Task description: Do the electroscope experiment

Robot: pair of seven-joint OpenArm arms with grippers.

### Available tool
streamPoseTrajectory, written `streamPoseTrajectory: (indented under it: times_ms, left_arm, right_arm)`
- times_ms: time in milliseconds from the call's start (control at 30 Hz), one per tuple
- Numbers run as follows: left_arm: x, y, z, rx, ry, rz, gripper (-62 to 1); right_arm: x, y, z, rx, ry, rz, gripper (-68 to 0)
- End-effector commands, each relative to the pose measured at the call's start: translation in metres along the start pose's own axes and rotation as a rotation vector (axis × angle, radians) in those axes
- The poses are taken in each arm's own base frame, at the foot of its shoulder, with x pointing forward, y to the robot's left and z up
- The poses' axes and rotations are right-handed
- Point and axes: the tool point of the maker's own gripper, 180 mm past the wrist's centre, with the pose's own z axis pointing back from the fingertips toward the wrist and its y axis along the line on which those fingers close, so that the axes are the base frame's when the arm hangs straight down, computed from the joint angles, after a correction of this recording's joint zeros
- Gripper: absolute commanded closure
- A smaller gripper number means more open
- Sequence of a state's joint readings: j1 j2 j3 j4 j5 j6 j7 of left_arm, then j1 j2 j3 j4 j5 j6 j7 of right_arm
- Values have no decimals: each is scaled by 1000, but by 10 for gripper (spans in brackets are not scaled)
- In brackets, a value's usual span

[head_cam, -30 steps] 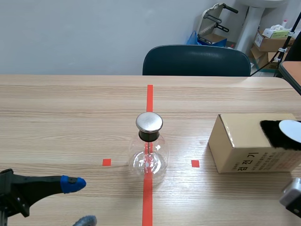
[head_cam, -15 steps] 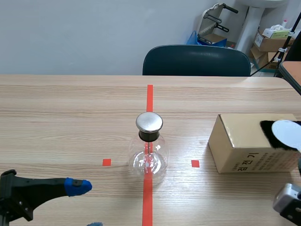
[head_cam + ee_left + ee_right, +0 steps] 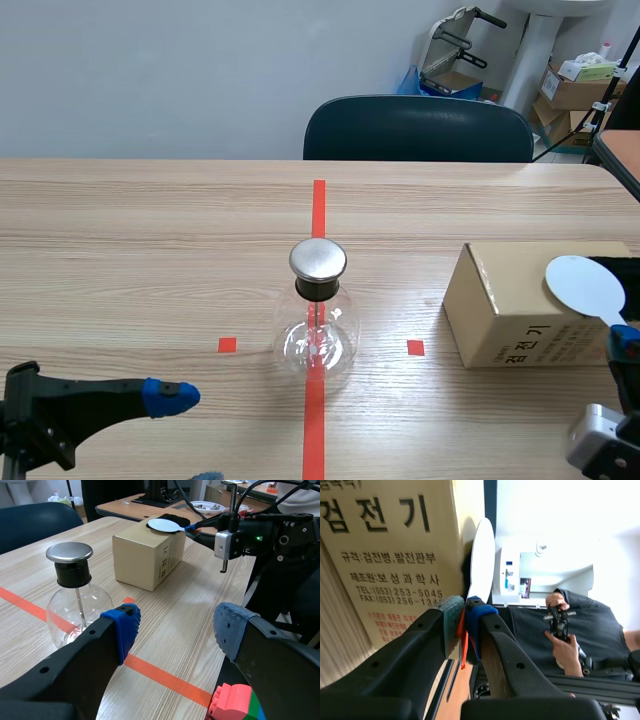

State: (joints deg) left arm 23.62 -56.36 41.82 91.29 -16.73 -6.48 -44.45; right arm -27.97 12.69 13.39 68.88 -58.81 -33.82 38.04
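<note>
The electroscope, a round glass flask with a metal cap, stands on the red tape line at the table's middle. To its right is a cardboard box with a black fur patch on top. My right gripper is shut on the thin handle of a white disc paddle. The disc hovers over the box top, beside the fur. My left gripper is open near the table's front left, short of the flask, with nothing between its fingers.
A dark chair stands behind the table's far edge. Coloured toy bricks lie by the near end of the red tape line. In the right wrist view a person's hands show in the background, off the table. The box sits close to the table's right edge.
The white disc has come off the black fur and slid left over the box top with the right gripper. The left gripper has crept slightly to the right.
</note>
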Motion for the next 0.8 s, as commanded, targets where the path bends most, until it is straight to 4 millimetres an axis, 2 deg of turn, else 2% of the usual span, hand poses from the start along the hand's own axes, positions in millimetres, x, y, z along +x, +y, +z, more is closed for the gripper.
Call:
streamPoseTrajectory:
  times_ms: [0,67,133,267,333,467,500,533,667,700,767]
  left_arm:
    - [9,0,-3,-4,-35,0,-349]
    - [9,0,-3,-4,-35,0,-349]
    - [9,0,-3,-4,-36,1,-349]
    - [9,0,-3,-4,-36,1,-349]
    - [9,0,-3,-4,-37,1,-349]
    - [9,0,-3,-4,-38,1,-349]
    - [8,0,-3,-5,-35,0,-349]
    - [7,0,-3,-5,-28,1,-349]
    - [3,-1,-3,-6,-4,3,-349]
    - [2,-1,-3,-6,-2,3,-349]
    - [3,-1,-3,-6,-3,2,-349]
  right_arm:
    - [-18,-10,-4,-34,95,6,-9]
    - [-37,-10,-1,-34,205,5,-8]
    - [-38,-10,-1,-34,207,8,-8]
    - [3,-9,-5,-27,-20,25,-9]
    - [6,-9,-5,-28,-32,22,-8]
    - [-37,-9,-1,-31,205,17,-8]
    - [-39,-10,0,-31,217,18,-9]
    - [-35,-10,-1,-32,194,24,-9]
    - [6,-10,-5,-34,-38,38,-9]
    - [7,-11,-5,-35,-41,37,-9]
    - [-10,-11,-5,-39,55,29,-9]
